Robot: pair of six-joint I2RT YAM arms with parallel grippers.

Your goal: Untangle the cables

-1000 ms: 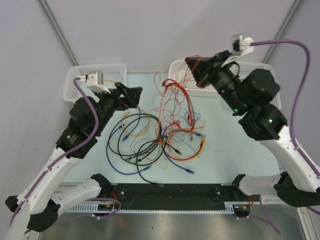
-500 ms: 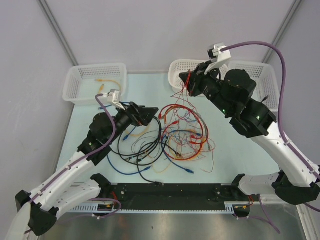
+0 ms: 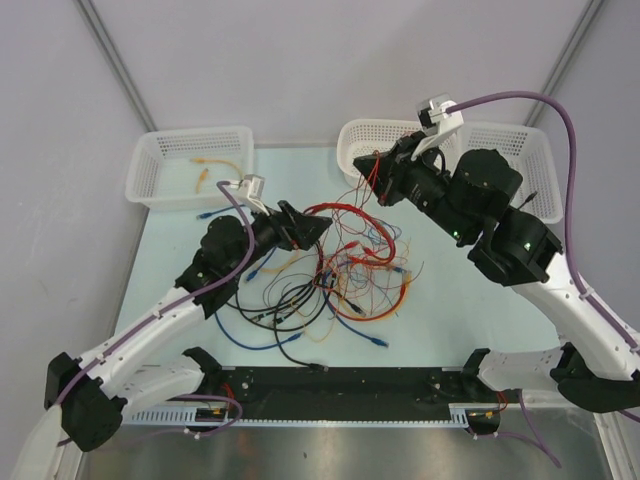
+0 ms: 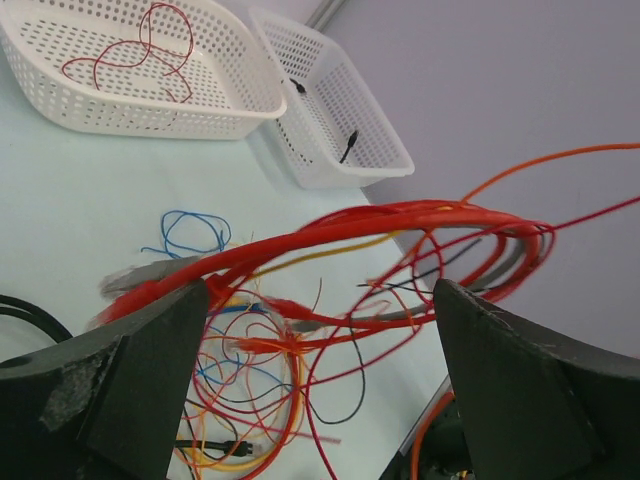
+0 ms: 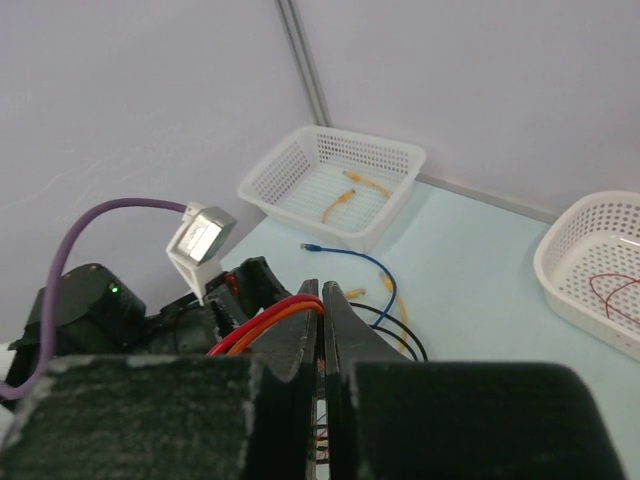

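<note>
The cables (image 3: 345,272) lie as a tangle of red, orange, yellow, blue and black wires in the middle of the table. My right gripper (image 3: 366,171) hangs above the tangle's far side, shut on red and orange strands (image 5: 262,322) that rise to it from the pile. The shut fingertips (image 5: 322,298) show in the right wrist view with those strands leaving to the left. My left gripper (image 3: 318,227) is open at the tangle's left side. In its wrist view the lifted red strands (image 4: 330,225) stretch across the gap between its fingers (image 4: 150,370).
A white basket (image 3: 160,165) at the far left holds yellow cable pieces. A middle basket (image 3: 352,140) behind the right gripper holds a red wire (image 4: 140,50). A third basket (image 3: 535,145) stands at the far right. A loose blue cable (image 5: 360,262) lies near the left basket.
My left arm has swung right and down from the left basket to the tangle, jaws still open. My right gripper, still shut, has come lower and left, and the lifted red strands shifted with it.
</note>
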